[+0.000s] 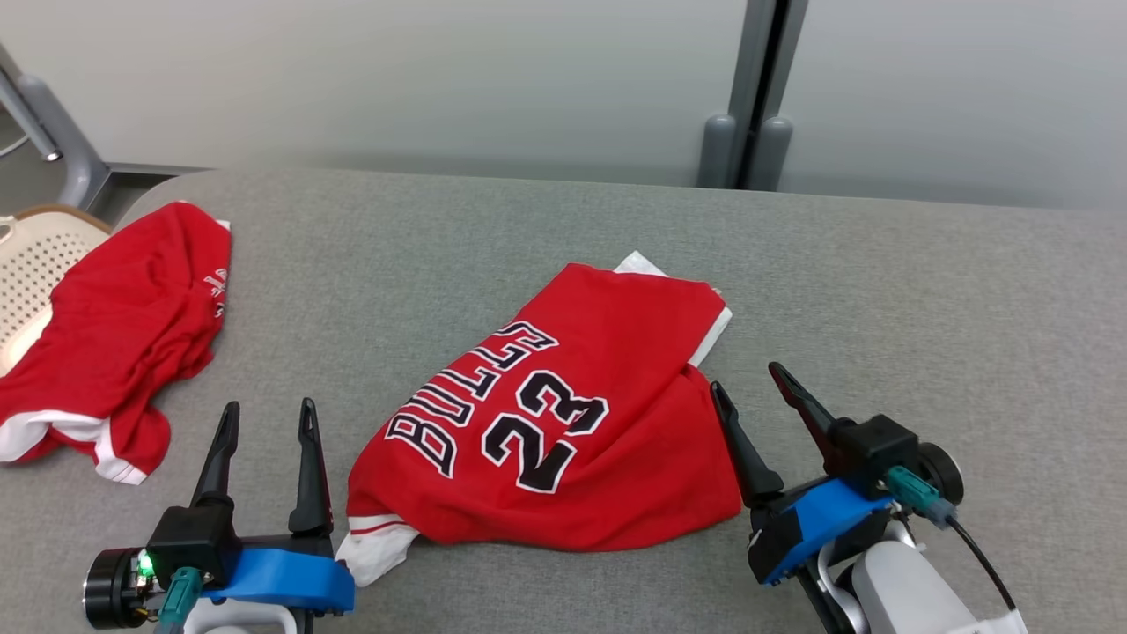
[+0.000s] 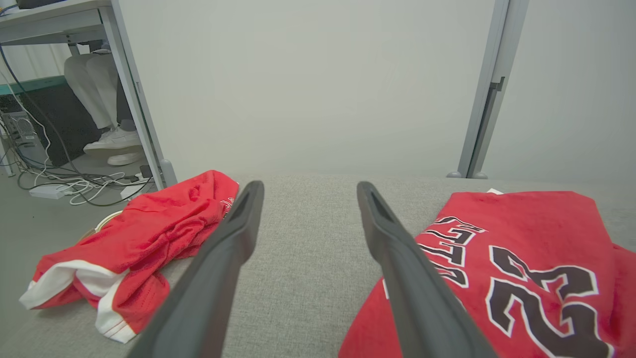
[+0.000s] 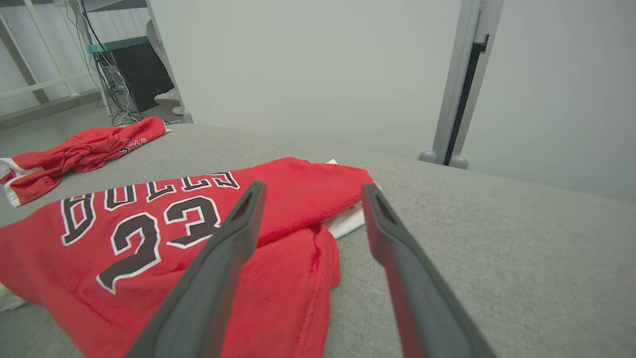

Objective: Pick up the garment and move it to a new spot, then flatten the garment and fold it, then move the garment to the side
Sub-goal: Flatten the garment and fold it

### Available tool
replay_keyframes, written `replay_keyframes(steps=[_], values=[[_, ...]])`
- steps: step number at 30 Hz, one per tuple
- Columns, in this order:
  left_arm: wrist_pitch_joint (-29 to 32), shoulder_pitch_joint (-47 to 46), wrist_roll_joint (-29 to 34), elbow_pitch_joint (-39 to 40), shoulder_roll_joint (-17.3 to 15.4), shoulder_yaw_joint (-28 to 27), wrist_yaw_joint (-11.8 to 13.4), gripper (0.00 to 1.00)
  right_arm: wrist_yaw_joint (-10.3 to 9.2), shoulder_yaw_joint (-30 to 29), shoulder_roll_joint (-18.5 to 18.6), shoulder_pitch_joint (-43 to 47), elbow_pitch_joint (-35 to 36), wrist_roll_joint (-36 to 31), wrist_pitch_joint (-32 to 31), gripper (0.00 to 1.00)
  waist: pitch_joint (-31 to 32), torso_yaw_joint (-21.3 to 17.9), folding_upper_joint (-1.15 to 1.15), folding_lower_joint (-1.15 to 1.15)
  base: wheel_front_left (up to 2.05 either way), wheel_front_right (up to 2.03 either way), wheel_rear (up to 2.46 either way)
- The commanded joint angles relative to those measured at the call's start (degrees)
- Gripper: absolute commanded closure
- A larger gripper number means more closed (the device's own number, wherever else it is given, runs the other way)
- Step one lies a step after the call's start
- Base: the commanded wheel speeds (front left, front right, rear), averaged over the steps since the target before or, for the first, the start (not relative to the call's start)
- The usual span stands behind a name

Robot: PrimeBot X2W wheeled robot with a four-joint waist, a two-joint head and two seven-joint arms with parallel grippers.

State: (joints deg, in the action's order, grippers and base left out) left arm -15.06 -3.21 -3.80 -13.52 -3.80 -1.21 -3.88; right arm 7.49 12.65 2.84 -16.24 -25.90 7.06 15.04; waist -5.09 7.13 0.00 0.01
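Note:
A red jersey [image 1: 563, 414] printed with "BULLS 23" lies folded over in the middle of the grey table [image 1: 924, 308]; its white trim peeks out at the far corner and near the front left. The jersey [image 2: 521, 268] also fills the right of the left wrist view, and the jersey [image 3: 164, 233] spreads across the left of the right wrist view. My left gripper [image 1: 268, 421] stands open just left of the jersey's front corner, holding nothing. My right gripper [image 1: 748, 383] is open at the jersey's right edge, empty, its left finger close to the cloth.
A second red garment [image 1: 114, 343] with white trim lies crumpled at the table's left edge, partly over a pale perforated chair [image 1: 26, 273]. A grey partition with a post [image 1: 748, 106] stands behind the table. A person's legs and shoes [image 2: 107, 124] show under a desk.

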Motion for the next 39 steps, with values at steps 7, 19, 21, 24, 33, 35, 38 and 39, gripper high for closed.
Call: replay_keyframes(steps=[7, 19, 21, 24, 33, 35, 38, 39], values=[[-0.17, -2.42, 0.01, 0.27, 0.59, 1.02, -0.54, 0.0, 0.01, 2.18, 0.1, -7.24, -15.81, 1.25, 0.19, 0.0, -2.71, 3.0, 0.0, -0.01, 0.0, 0.0, 0.0], [-0.16, -3.59, -0.1, 0.25, 0.88, 2.01, -0.3, 0.0, 0.04, 7.79, 0.01, -7.79, -27.73, 7.78, -0.02, 0.0, -4.14, 4.71, 0.0, -0.01, 0.0, 0.0, 0.0], [-0.16, -3.61, -0.1, 0.24, 0.89, 2.0, -0.26, 0.0, 0.07, 8.99, -0.04, -7.43, -27.77, 8.75, -0.15, 0.0, -4.14, 4.69, 0.0, -0.01, 0.0, 0.0, 0.0], [-0.17, -3.57, -0.14, 0.18, 0.91, 1.92, -0.23, 0.0, 0.09, 12.26, -0.12, -7.01, -27.53, 11.87, -0.16, 1.0, -4.1, 4.51, 0.0, -0.01, 0.0, 0.0, 0.0], [-0.17, -2.6, -0.08, 0.47, 0.91, 1.1, -0.01, 0.0, 0.01, 6.35, 0.26, -9.58, -22.98, 8.66, 0.14, 1.0, -3.22, 1.45, 0.0, -0.01, 0.0, 0.0, 0.0], [-0.17, -2.13, 0.1, 0.31, 0.9, 0.78, -0.13, 0.0, 0.01, 3.7, 0.98, -8.15, -21.11, 6.65, 0.14, 1.0, -2.75, 0.24, 0.0, -0.01, 0.0, 0.0, 0.0], [-0.16, -1.73, 0.13, 0.17, 0.89, 0.51, -0.42, 0.0, 0.01, 0.17, 2.54, -5.6, -17.95, 4.61, 0.14, 1.0, -2.07, -1.73, 0.0, -0.01, 0.0, 0.0, 0.0], [-0.16, -1.6, 0.16, 0.1, 0.9, 0.5, -0.47, 0.0, 0.01, -0.98, 3.18, -4.84, -16.7, 4.17, 0.15, 1.0, -1.88, -2.31, 0.0, -0.01, 0.0, 0.0, 0.0]])
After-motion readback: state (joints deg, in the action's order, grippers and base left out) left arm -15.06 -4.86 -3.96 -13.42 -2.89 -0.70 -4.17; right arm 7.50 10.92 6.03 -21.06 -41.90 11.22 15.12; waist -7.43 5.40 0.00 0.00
